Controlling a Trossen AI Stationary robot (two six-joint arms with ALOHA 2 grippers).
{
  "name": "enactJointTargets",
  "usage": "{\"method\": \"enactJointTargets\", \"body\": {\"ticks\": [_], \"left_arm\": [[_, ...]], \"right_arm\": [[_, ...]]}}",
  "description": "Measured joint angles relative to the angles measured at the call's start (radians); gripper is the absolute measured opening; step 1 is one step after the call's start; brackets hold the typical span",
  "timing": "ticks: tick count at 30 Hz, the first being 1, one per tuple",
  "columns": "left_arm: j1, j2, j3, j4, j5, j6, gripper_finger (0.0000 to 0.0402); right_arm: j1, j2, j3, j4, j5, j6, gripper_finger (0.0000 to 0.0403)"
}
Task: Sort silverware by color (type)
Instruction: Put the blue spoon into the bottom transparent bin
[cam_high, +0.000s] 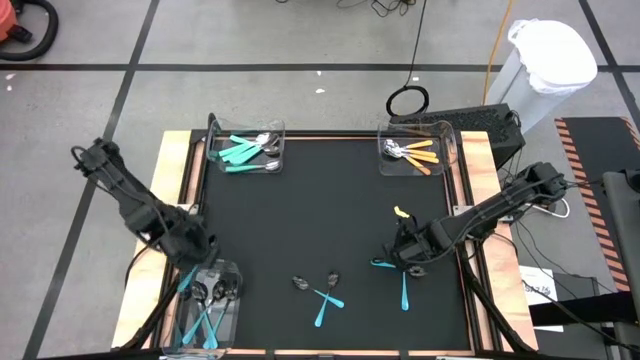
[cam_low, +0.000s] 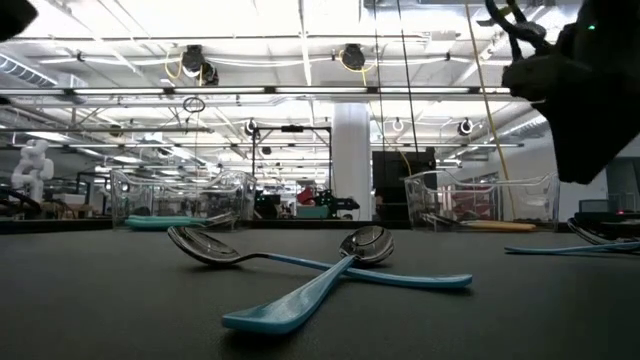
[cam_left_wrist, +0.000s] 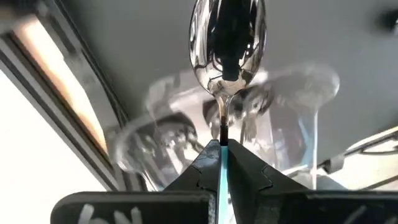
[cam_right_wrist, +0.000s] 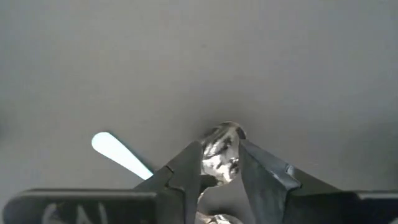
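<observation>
My left gripper (cam_left_wrist: 222, 152) hovers over the clear near-left bin (cam_high: 232, 270), which holds several teal-handled spoons (cam_high: 203, 322), and it is shut on a teal-handled spoon (cam_left_wrist: 227, 43). My right gripper (cam_high: 408, 258) is above the mat's right side, its fingers open over the shiny head (cam_right_wrist: 219, 155) of a teal-handled piece (cam_high: 404, 290) lying on the mat. A second teal handle (cam_right_wrist: 118, 154) lies just beside it. Two crossed teal spoons (cam_low: 330, 270) rest flat near the near edge. My left gripper pinches the spoon by its teal handle (cam_left_wrist: 222, 168) between the two fingers, which lie along it. The shiny bowl (cam_left_wrist: 227, 43) sticks out forward past the fingertips. The spoon is lifted clear above the bin. My right gripper comes from above with a fingertip (cam_right_wrist: 186, 165) on either side of the shiny head (cam_right_wrist: 219, 155). The piece lies on the mat; which handle belongs to this head I cannot tell.
The clear far-left bin (cam_high: 278, 130) holds teal pieces (cam_high: 240, 152) and the far-right bin (cam_high: 445, 130) holds orange-handled pieces (cam_high: 420, 155). Wooden rails (cam_high: 185, 170) frame the black mat (cam_high: 320, 210). A white bag-lined bin (cam_high: 545, 60) stands off the table.
</observation>
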Motion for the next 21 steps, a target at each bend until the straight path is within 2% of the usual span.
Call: {"method": "enactJointTargets", "body": {"ticks": [7, 12, 21], "left_arm": [[-0.160, 0.149, 0.000, 0.216, -0.004, -0.159, 0.0019], [-0.234, 0.238, 0.000, 0.332, -0.013, -0.210, 0.0019], [-0.268, 0.362, 0.000, 0.393, -0.032, -0.205, 0.0020]], "right_arm": [[0.040, 0.001, -0.012, 0.001, -0.006, 0.045, 0.0150], [0.046, 0.001, -0.012, 0.011, -0.075, -0.010, 0.0179], [0.049, 0.001, -0.012, 0.136, -0.103, -0.131, 0.0180]]}}
